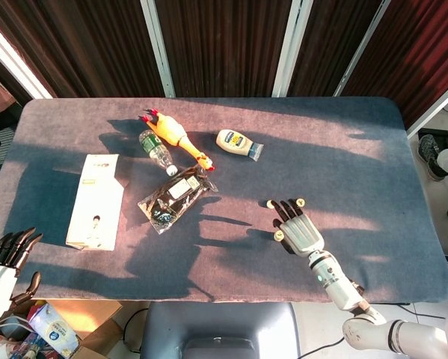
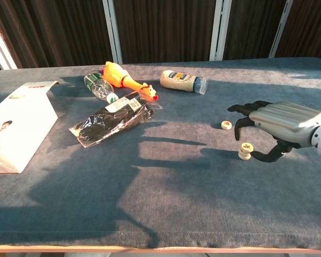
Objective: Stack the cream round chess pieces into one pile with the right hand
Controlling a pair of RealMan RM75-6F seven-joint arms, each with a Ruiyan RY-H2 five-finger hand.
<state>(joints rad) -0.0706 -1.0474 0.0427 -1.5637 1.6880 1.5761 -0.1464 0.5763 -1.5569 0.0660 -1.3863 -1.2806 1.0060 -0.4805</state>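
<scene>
Three cream round chess pieces stand stacked [image 2: 245, 151], and the same stack [image 1: 278, 236] shows at the thumb side of my right hand [image 1: 298, 229] in the head view. In the chest view my right hand [image 2: 281, 124] arches just right of the stack. Its fingers are spread and its thumb curls close beside the lower pieces, holding nothing. A single cream piece [image 2: 225, 125] lies left of the fingertips, also visible from the head as a piece [image 1: 271, 203]. Another cream piece [image 1: 300, 201] lies just beyond the fingertips. My left hand [image 1: 5, 256] hangs off the table's near-left corner, fingers straight.
A mayonnaise bottle [image 2: 183, 81], a rubber chicken [image 2: 126, 80], a plastic water bottle [image 2: 98, 87] and a black packet [image 2: 114, 119] lie at the back left. A white box [image 2: 18, 123] sits at the far left. The table's front edge [image 2: 203, 249] runs below.
</scene>
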